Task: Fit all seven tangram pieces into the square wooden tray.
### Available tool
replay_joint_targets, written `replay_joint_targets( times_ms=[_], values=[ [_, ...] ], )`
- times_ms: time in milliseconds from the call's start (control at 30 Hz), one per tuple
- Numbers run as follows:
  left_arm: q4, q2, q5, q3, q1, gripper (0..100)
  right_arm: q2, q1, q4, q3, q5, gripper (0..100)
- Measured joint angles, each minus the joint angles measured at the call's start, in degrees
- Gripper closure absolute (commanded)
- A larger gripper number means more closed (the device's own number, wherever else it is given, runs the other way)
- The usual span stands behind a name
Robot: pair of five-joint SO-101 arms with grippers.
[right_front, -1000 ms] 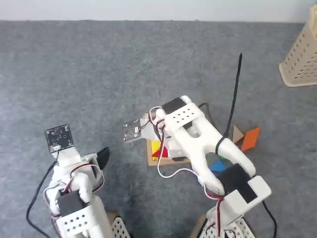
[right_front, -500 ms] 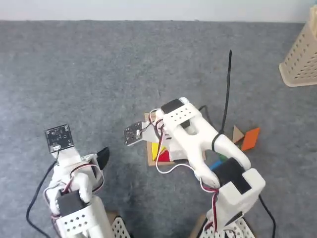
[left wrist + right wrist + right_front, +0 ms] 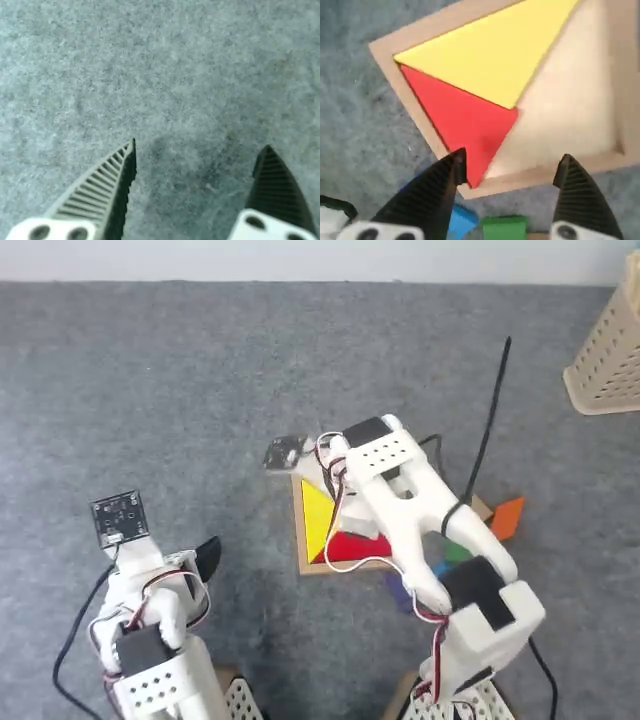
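high view: orange piece [image 3: 508, 517] outside wooden tray [image 3: 301, 535]

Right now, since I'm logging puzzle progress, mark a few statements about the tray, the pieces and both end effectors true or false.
The yellow triangle lies in the wooden tray. True.
The red triangle lies outside the tray. False: it sits inside, against the yellow one.
The left end effector holds a piece. False: it is open and empty over carpet.
The orange piece lies outside the tray. True.
The right end effector is open. True.
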State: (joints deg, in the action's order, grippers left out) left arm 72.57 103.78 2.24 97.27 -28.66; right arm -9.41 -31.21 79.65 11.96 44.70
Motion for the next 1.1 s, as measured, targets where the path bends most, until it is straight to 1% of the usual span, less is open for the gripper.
replay_joint_targets(
  times_ms=[100,200,300,400,533,667,800,933,1100],
  values=[
    [0.0,0.0,0.0,0.0,0.0,65,4.4,-0.2,0.0,0.0,-7.5,92.0],
    [0.0,0.0,0.0,0.0,0.0,65,10.3,1.5,0.1,1.3,-14.9,91.2],
    [0.0,0.0,0.0,0.0,0.0,65,16.9,4.8,0.3,6.6,-18.9,91.0],
    [0.0,0.0,0.0,0.0,0.0,65,23.6,9.3,0.4,13.5,-19.5,91.0],
    [0.0,0.0,0.0,0.0,0.0,65,30.9,17.1,0.4,21.7,-19.7,91.0],
    [0.0,0.0,0.0,0.0,0.0,65,33.0,25.8,0.4,26.5,-19.7,91.0],
    [0.0,0.0,0.0,0.0,0.0,65,33.1,34.0,0.4,26.9,-19.7,89.2],
    [0.0,0.0,0.0,0.0,0.0,65,33.1,36.0,-1.1,26.9,-20.0,79.8],
    [0.0,0.0,0.0,0.0,0.0,65,33.1,36.0,-3.5,26.8,-24.7,78.5]
  ],
)
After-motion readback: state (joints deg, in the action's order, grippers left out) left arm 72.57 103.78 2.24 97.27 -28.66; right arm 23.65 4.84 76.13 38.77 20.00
